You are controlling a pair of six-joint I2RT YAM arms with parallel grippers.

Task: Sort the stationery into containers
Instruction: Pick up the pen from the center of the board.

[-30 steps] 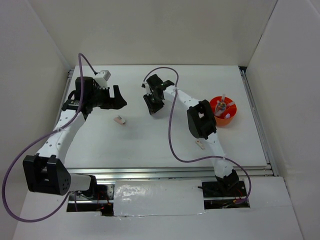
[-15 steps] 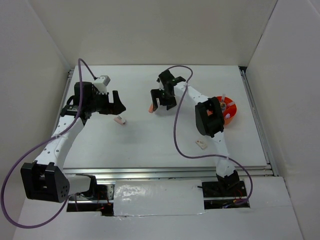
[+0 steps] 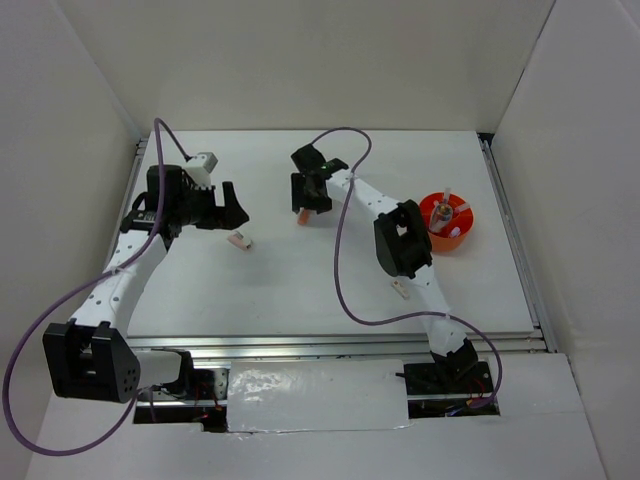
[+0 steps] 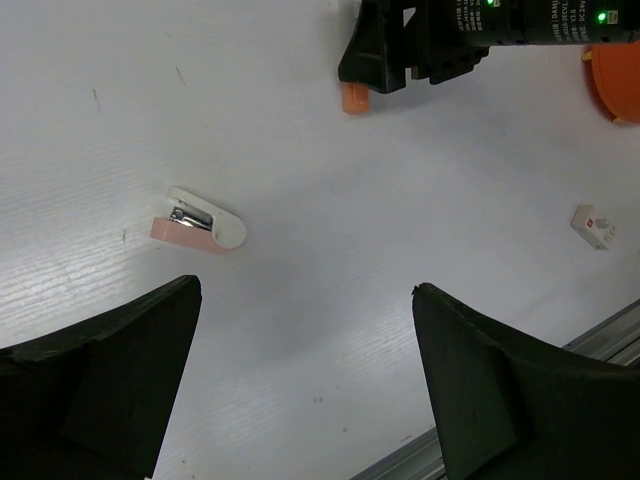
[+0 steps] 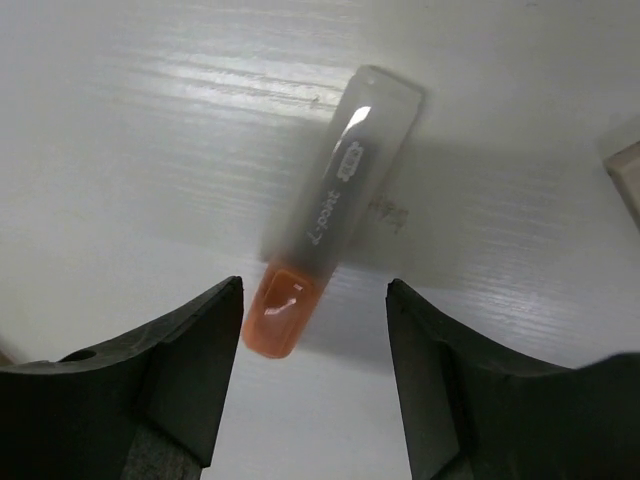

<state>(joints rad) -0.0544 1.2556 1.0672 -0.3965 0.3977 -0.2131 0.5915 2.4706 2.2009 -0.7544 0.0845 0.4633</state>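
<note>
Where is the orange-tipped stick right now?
In the top view the orange-tipped stick lies on the table's far middle, between the right gripper's open fingers, right of the pink stapler.

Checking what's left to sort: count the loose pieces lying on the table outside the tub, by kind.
Orange-tipped tube with clear cap: 1
Pink-and-white piece: 1
Small white block: 1
Total: 3
</note>
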